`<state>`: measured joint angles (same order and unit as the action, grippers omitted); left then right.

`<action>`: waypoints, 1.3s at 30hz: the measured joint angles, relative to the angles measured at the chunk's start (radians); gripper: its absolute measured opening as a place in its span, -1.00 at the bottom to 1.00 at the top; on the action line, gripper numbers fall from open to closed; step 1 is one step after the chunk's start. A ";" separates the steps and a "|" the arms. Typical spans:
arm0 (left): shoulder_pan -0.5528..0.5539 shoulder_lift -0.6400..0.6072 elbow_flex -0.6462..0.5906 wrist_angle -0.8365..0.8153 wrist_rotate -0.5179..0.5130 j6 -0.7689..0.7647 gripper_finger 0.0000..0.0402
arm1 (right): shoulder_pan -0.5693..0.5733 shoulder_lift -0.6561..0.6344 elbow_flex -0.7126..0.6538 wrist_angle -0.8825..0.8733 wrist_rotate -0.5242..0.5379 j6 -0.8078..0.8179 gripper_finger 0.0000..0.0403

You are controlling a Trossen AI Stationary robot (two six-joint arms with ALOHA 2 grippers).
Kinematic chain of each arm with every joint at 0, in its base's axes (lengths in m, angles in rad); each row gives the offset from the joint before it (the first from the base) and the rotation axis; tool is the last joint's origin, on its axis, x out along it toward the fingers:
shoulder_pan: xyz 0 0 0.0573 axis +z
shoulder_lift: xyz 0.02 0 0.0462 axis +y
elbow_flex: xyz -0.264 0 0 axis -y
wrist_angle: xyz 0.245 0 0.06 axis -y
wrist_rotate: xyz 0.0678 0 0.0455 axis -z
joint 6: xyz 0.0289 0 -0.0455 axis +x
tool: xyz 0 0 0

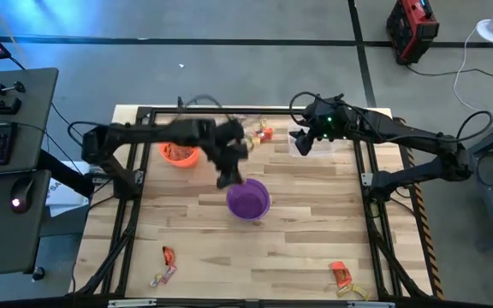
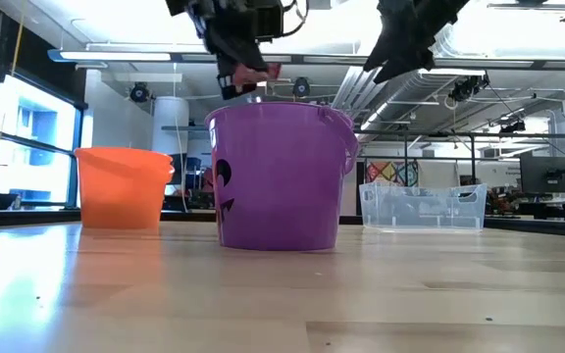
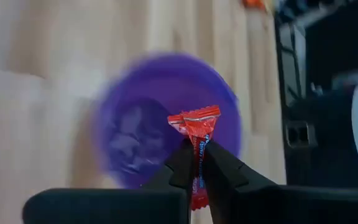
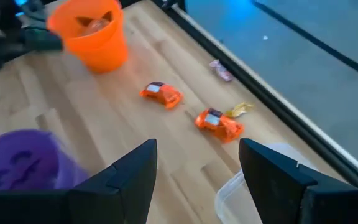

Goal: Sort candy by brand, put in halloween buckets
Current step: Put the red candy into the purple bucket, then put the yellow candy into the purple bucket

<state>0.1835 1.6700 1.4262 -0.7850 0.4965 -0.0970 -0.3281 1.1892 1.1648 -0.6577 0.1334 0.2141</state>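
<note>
My left gripper (image 3: 196,151) is shut on a red wrapped candy (image 3: 196,124) and hangs over the purple bucket (image 1: 248,198), at its far left rim; the low view shows it (image 2: 241,71) above the bucket (image 2: 278,176). The orange bucket (image 1: 180,154) stands on its base at the far left. My right gripper (image 4: 197,152) is open with nothing between its fingers, raised over the clear tub (image 1: 319,142) at the far right. Two orange candies (image 4: 161,93) (image 4: 218,122) lie on the table between the orange bucket and the tub. My left gripper pinches the red candy between its two fingers, across the wrapper's middle (image 3: 197,149). One crimped end (image 3: 194,117) sticks out past the fingertips, the other (image 3: 197,198) runs back between them. The fingers slant downward, and the candy is lifted clear above the purple bucket's opening.
A pink candy (image 4: 221,70) and a yellow wrapper (image 4: 240,109) lie near the table's far edge. More candies lie at the near left (image 1: 168,257) and near right (image 1: 341,274). A dark frame (image 1: 131,197) runs along the table's sides. The middle near boards are bare.
</note>
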 joint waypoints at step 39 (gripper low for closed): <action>-0.459 -0.205 -0.244 0.340 -0.445 -0.508 0.08 | 0.878 0.147 -0.002 -0.333 0.030 0.947 0.10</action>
<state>-0.2751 1.4646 1.1824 -0.4445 0.0512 -0.6045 0.5494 1.3361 1.1633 -0.9906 0.1629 1.1613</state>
